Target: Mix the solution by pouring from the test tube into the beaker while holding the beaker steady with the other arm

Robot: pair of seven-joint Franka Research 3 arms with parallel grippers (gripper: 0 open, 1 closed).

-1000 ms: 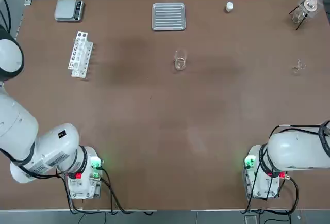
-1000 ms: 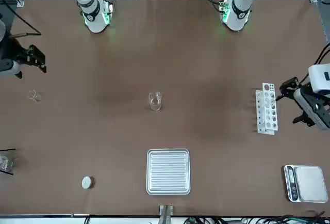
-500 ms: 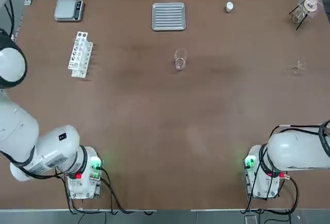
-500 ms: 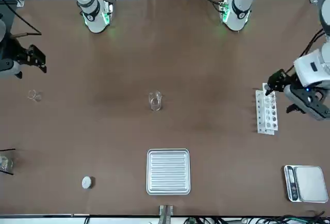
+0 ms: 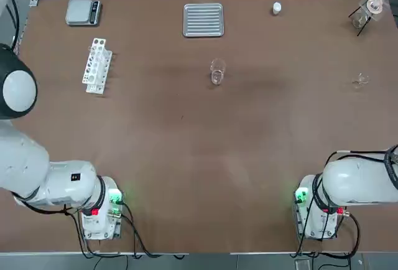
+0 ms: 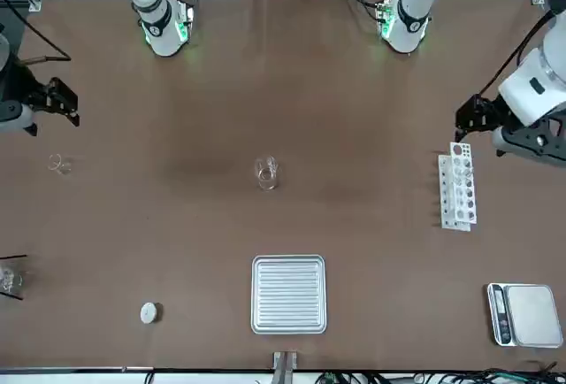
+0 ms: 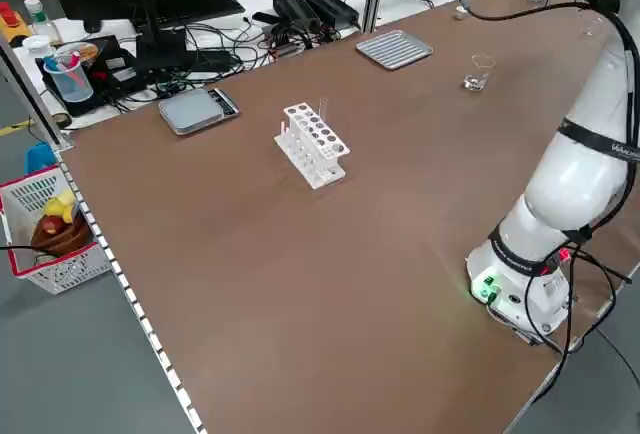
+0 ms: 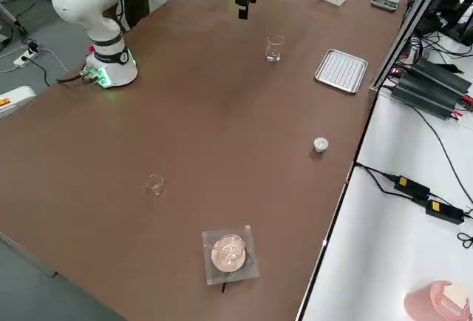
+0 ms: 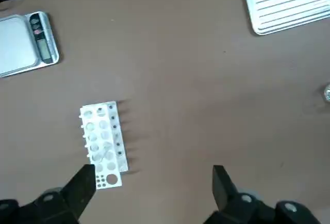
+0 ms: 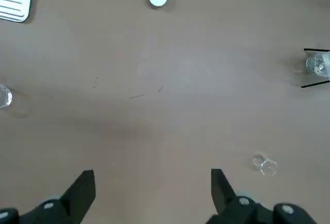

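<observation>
The left gripper (image 9: 152,182) hangs above the desk (image 5: 186,145) with its fingers spread wide and nothing between them — the white test tube rack (image 9: 103,144) sits just below and ahead of it. The beaker (image 5: 216,73) stands upright well off toward the desk's middle, apart from both arms. The right gripper (image 10: 150,188), also wide and empty, hovers at the other side, the tiny glass piece (image 10: 264,165) near it.

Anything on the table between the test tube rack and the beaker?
No. In the top view, only bare brown table lies between the white test tube rack and the beaker; the front view agrees.
</observation>
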